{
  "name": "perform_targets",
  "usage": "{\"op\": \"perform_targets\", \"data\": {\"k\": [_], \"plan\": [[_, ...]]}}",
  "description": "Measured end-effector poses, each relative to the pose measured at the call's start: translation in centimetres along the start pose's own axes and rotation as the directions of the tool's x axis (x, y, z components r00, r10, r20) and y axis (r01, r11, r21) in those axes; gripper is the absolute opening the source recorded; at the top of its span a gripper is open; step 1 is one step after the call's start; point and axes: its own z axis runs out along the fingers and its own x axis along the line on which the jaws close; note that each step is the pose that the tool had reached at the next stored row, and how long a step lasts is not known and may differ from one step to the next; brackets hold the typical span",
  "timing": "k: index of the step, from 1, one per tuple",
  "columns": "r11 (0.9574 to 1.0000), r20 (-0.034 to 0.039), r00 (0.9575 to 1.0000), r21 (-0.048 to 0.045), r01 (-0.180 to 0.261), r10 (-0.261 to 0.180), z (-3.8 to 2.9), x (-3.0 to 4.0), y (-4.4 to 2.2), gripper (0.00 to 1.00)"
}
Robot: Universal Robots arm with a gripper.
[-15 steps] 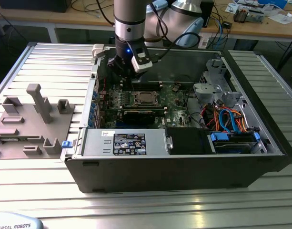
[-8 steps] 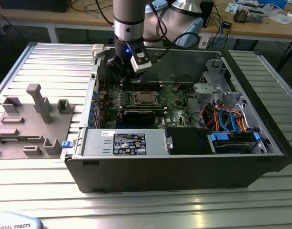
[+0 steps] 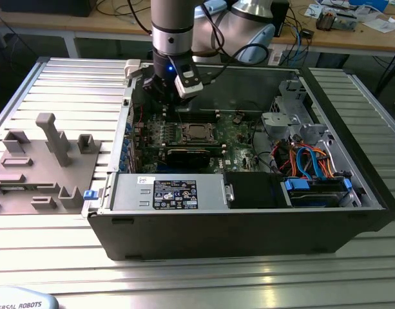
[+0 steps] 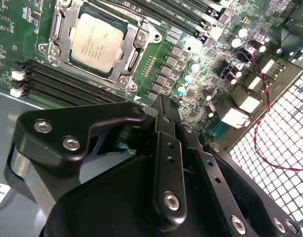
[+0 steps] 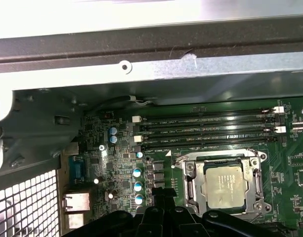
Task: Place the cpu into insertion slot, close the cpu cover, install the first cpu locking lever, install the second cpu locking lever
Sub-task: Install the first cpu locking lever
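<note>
in the second wrist view the gripper (image 4: 167, 106) shows as black linked fingers whose tips meet over the green motherboard (image 4: 191, 54), so they look drawn together with nothing between them. they hang above the board, beside the socket and touching none of it. in the first wrist view the same black finger links (image 5: 163, 210) show at the picture's edge, near the socket and clear of it.

the cpu (image 4: 96, 41) lies flat in the insertion slot (image 4: 133, 57), its silver top showing through the opening of the cpu cover (image 4: 60, 29), which lies down around the chip. whether the locking levers are latched cannot be told. in both wrist views the long black memory slots (image 5: 205, 131) run alongside the socket.

the first wrist view adds the grey metal chassis wall (image 5: 191, 64) beyond the memory slots and a perforated grille (image 5: 22, 202) by the rear ports. the second wrist view adds a thin red wire (image 4: 262, 123) draped over a white mesh.

the exterior view shows the open computer case (image 3: 249, 225) on a slatted aluminium table (image 3: 68, 84), the arm reaching in just beyond the socket (image 3: 197, 132), blue and orange cables (image 3: 307, 158) toward the exterior view's right, and a grey fixture tray (image 3: 42, 161) outside the case at the exterior view's left.
</note>
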Motion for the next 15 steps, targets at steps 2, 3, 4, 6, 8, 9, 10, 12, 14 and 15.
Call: {"op": "perform_targets", "data": {"k": [2,3,4,6,8,9,10,12,14,15], "plan": [[1.0,0.0,1.0,-0.0001,0.0,0.0,0.01,0.08,0.0,0.11],[1.0,0.0,1.0,-0.0001,0.0,0.0,0.01,0.11,0.0,0.11],[1.0,0.0,1.0,0.0,0.0,0.0,0.01,0.14,0.01,0.11],[1.0,-0.0001,1.0,0.0,0.0,0.0,0.02,0.2,0.01,0.11],[1.0,0.0,1.0,-0.0001,0.0,0.0,0.03,0.29,0.01,0.11],[1.0,0.0,1.0,0.0,0.0,0.0,0.04,0.32,0.01,0.11],[1.0,0.0,1.0,-0.0001,0.0,0.0,0.04,0.35,0.02,0.11],[1.0,0.0,1.0,0.0,0.0,0.0,0.05,0.43,0.02,0.11],[1.0,0.0,1.0,0.0,0.0,0.0,0.05,0.52,0.02,0.11],[1.0,-0.0001,1.0,0.0,0.0,0.0,0.05,0.57,0.02,0.11]]}}
